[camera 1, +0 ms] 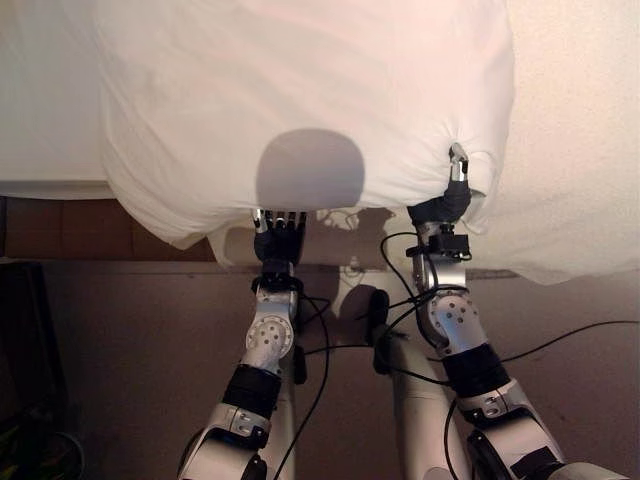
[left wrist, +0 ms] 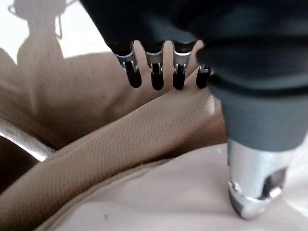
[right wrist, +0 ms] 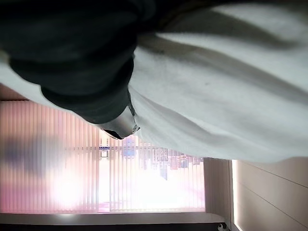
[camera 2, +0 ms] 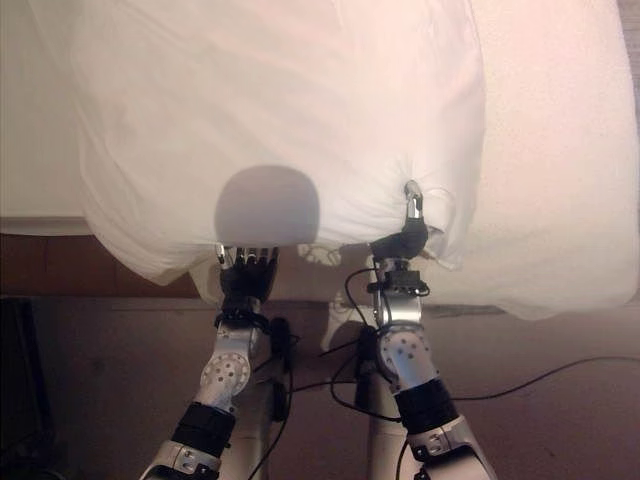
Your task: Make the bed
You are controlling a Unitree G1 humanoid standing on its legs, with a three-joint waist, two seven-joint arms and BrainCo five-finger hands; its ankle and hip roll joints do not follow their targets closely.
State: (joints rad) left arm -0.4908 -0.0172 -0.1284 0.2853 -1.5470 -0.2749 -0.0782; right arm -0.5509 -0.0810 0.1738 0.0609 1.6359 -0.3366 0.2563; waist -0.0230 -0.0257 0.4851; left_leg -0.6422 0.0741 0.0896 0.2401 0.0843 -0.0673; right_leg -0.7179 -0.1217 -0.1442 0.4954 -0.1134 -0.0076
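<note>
Right hand [camera 1: 455,190] pinching white pillow [camera 1: 300,100], left hand [camera 1: 277,235] fingertips hidden under hem

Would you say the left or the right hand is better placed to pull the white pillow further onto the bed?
The right hand: its thumb pinches the pillow at its puckered corner. The left hand sits under the near edge, fingers uncurled.

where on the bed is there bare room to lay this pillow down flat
Bare mattress lies open to the robot's right of the white fabric pillow, and a narrower strip on its left. The near edge is crowded: the left hand is under the pillow's hem, and the right hand pinches its corner.
</note>
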